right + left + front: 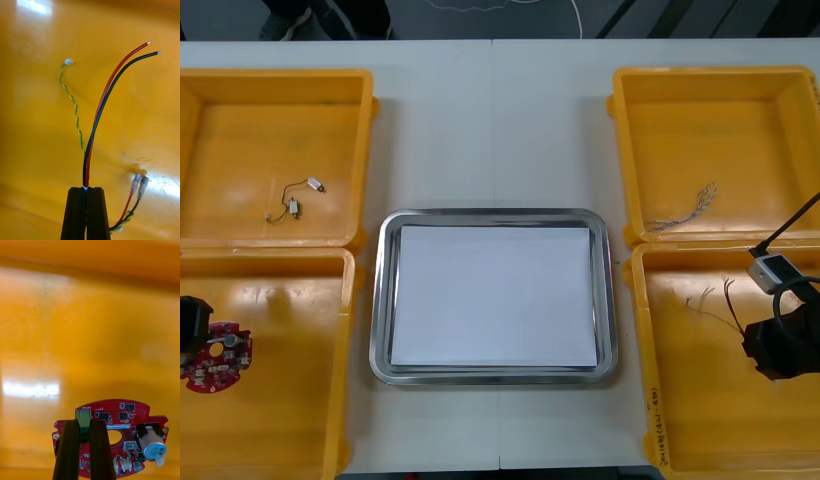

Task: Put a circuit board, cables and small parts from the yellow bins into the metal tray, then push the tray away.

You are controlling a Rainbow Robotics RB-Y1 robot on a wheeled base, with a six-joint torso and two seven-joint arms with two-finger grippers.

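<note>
My left gripper (84,427) is shut on the green connector at the edge of a round red circuit board (120,416). It holds the board over the floor of the near left yellow bin (280,400). From above, the left gripper (198,335) and board (220,360) sit at that bin's left side. My right gripper (86,190) is shut on a red and black cable (107,93) above the near right yellow bin (700,400), with a thin green and yellow twisted cable (73,101) rising beside it. The front view shows the right gripper (755,340) with the cable ends (710,303) pointing towards the tray.
The metal tray (384,300), white inside, lies in the middle between the bins. The far left bin (240,130) holds small metal parts (292,200) joined by a thin wire. A thin twisted cable (685,208) lies in the far right bin (720,130).
</note>
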